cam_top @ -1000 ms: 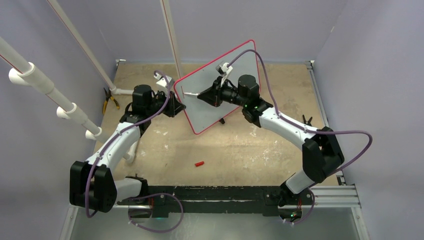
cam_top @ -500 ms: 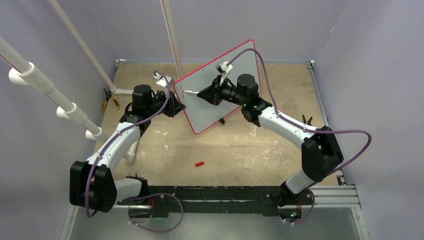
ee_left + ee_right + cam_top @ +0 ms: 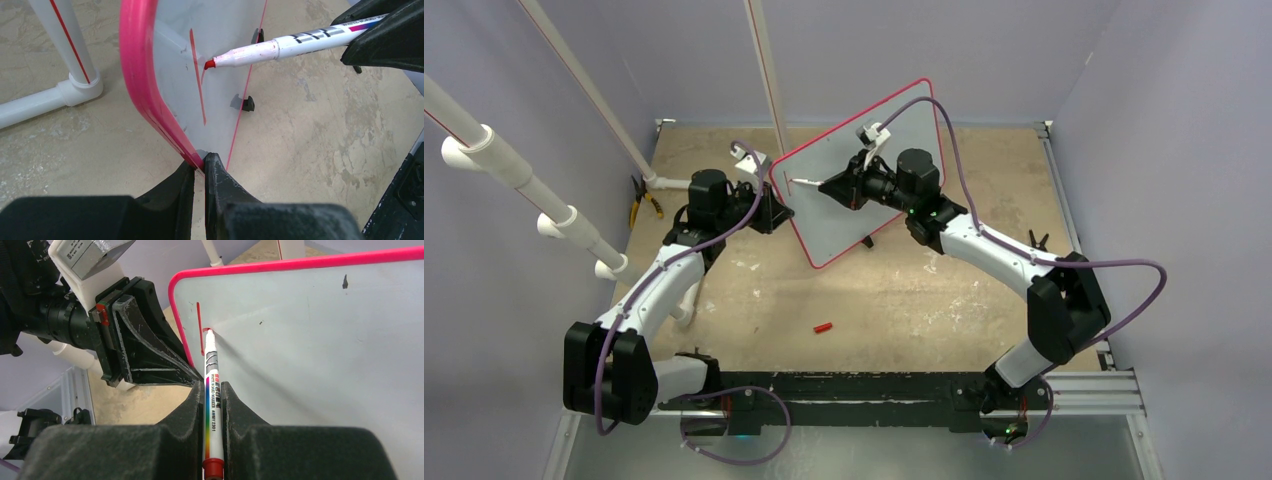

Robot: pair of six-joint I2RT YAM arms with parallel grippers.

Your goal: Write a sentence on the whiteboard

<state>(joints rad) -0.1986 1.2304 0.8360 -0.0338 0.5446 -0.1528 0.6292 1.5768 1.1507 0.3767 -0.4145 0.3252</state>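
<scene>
Sandy tabletop (image 3: 874, 300) carries the whiteboard (image 3: 824, 225), tilted up on edge toward 12 o'clock. Left gripper (image 3: 199, 167) pinches its rim at 9 o'clock. Right gripper (image 3: 214, 390) clamps a marker (image 3: 211, 365), tip touching the board. The sentence (image 3: 199, 327) is only one red stroke.

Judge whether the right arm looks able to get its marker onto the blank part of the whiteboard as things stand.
Probably yes. The right gripper holds the marker with its tip at the whiteboard, beside a red stroke. The left gripper pinches the board's edge, and nothing covers its face.
</scene>
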